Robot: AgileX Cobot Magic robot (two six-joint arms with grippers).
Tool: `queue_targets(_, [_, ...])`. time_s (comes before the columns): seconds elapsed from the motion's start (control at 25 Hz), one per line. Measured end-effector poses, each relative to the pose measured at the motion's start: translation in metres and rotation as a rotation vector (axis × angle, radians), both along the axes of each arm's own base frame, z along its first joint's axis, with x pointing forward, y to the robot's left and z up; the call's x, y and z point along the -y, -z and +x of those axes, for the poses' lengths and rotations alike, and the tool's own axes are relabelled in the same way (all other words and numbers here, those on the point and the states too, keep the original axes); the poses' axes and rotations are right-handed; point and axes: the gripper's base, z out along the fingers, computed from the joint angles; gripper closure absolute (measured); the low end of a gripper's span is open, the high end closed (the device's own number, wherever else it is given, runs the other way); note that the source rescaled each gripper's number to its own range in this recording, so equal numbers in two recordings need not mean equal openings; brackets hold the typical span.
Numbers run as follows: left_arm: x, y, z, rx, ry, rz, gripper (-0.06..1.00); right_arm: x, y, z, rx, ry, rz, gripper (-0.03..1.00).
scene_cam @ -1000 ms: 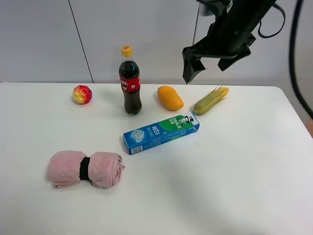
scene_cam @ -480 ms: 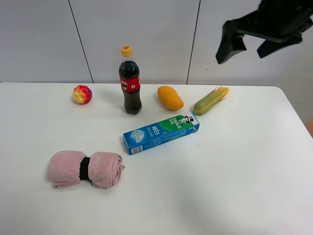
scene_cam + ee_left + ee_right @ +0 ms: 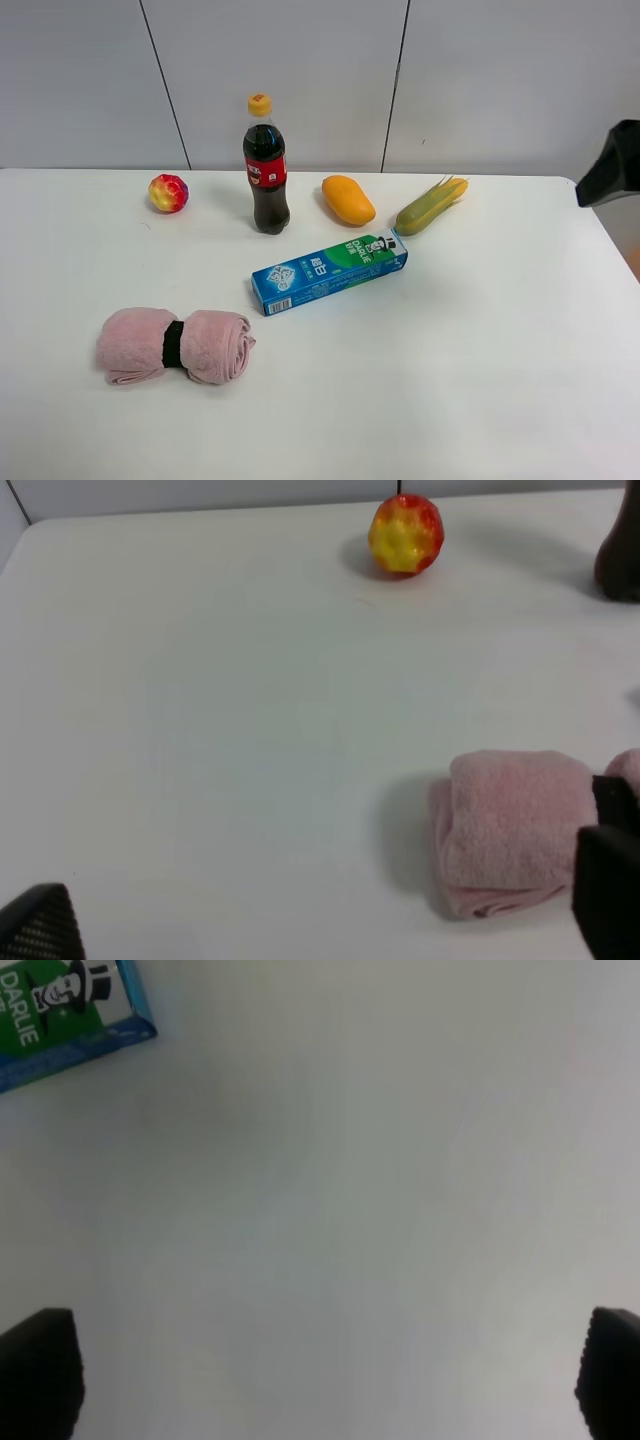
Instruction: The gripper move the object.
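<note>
The orange-yellow mango (image 3: 348, 199) lies at the back of the white table (image 3: 480, 340), between the cola bottle (image 3: 266, 165) and the corn cob (image 3: 431, 206). Nothing touches it. Only a black piece of my right arm shows at the far right edge of the high view (image 3: 612, 165), well away from the mango. In the right wrist view my right gripper (image 3: 325, 1370) is open and empty over bare table, its fingertips (image 3: 40, 1370) far apart. My left gripper (image 3: 325, 920) is open and empty beside the pink towel (image 3: 515, 830).
A blue-green toothpaste box (image 3: 329, 271) lies mid-table, its end also in the right wrist view (image 3: 60, 1015). A rolled pink towel (image 3: 175, 345) lies front left. A red-yellow ball (image 3: 168, 193) sits back left and shows in the left wrist view (image 3: 405, 535).
My right arm has swung from above the mango and corn far to the right, nearly out of the high view. The objects on the table have not moved.
</note>
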Motion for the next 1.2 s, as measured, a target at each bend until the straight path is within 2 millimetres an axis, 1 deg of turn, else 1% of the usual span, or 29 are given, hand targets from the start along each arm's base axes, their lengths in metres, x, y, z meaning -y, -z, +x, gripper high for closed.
queue_targets(0.12, [0.0,0.0,0.0,0.0,0.0,0.0,-0.06,0.001,0.004,-0.035,0.046,0.006,-0.015,-0.03])
queue_targets(0.2, [0.0,0.0,0.0,0.0,0.0,0.0,-0.06,0.001,0.011,-0.06,0.079,0.008,-0.016,-0.03])
queue_targets(0.28, [0.0,0.0,0.0,0.0,0.0,0.0,-0.06,0.001,0.017,-0.084,0.18,0.012,-0.016,-0.03])
queue_targets(0.4, [0.0,0.0,0.0,0.0,0.0,0.0,-0.06,0.001,0.031,-0.115,0.334,0.021,-0.021,-0.03])
queue_targets(0.52, [0.0,0.0,0.0,0.0,0.0,0.0,-0.06,0.001,0.046,-0.142,0.478,0.027,-0.024,-0.03])
queue_targets(0.64, [0.0,0.0,0.0,0.0,0.0,0.0,-0.06,0.001,0.065,-0.162,0.551,0.03,-0.028,-0.03])
queue_targets(0.8, [0.0,0.0,0.0,0.0,0.0,0.0,-0.06,0.001,0.082,-0.178,0.619,0.033,-0.037,-0.03])
queue_targets(1.0, [0.0,0.0,0.0,0.0,0.0,0.0,-0.06,0.001,0.082,-0.189,0.696,0.036,-0.042,-0.03])
queue_targets(1.08, [0.0,0.0,0.0,0.0,0.0,0.0,-0.06,0.001,0.083,-0.189,0.68,0.039,-0.038,-0.03])
queue_targets(1.2, [0.0,0.0,0.0,0.0,0.0,0.0,-0.06,0.001,0.091,-0.19,0.616,0.037,-0.037,-0.03])
